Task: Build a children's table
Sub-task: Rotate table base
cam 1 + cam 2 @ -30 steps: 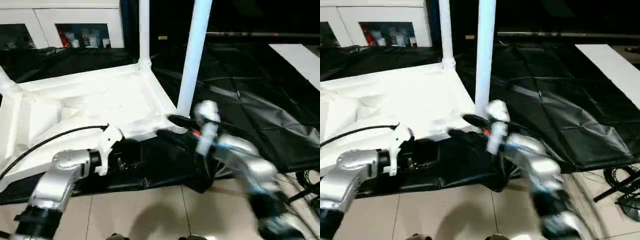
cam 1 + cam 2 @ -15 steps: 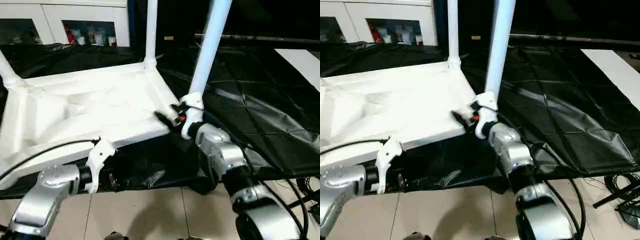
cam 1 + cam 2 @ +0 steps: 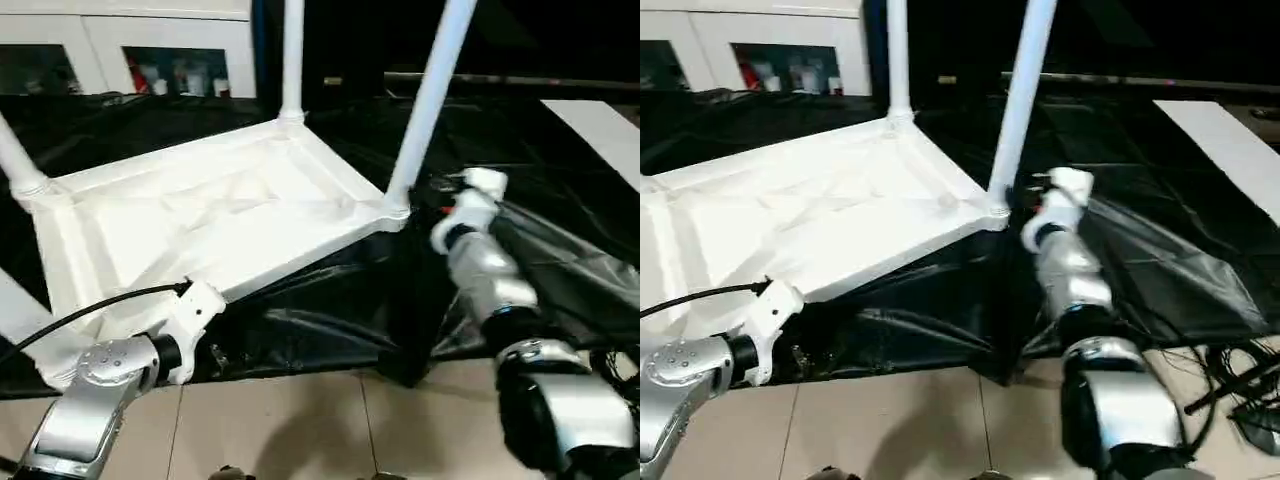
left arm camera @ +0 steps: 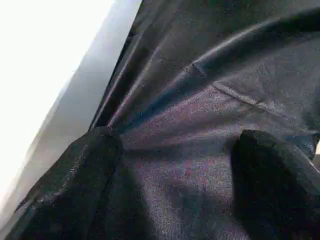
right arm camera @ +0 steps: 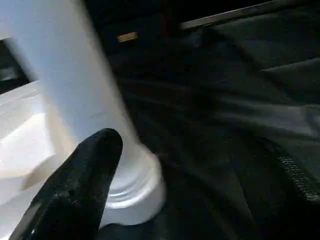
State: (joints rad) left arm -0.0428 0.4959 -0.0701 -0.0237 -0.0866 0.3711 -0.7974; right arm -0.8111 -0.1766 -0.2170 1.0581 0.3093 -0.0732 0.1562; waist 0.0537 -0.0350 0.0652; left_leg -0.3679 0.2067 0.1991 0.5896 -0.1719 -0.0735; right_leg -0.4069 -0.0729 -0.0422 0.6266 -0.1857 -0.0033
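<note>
Two spread fingers of the right gripper (image 5: pixel 195 190), empty, are to the right of the near leg (image 3: pixel 425 105); the leg already stands in its socket (image 3: pixel 396 210).

Both claws (image 4: pixel 175 165) (image 5: pixel 200 170) agape, empty

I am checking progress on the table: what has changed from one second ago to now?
The right gripper has moved from the table top's near edge to the right of the near right leg, open, holding nothing. The left gripper stays open beside the table top. The legs remain upright in their sockets.
</note>
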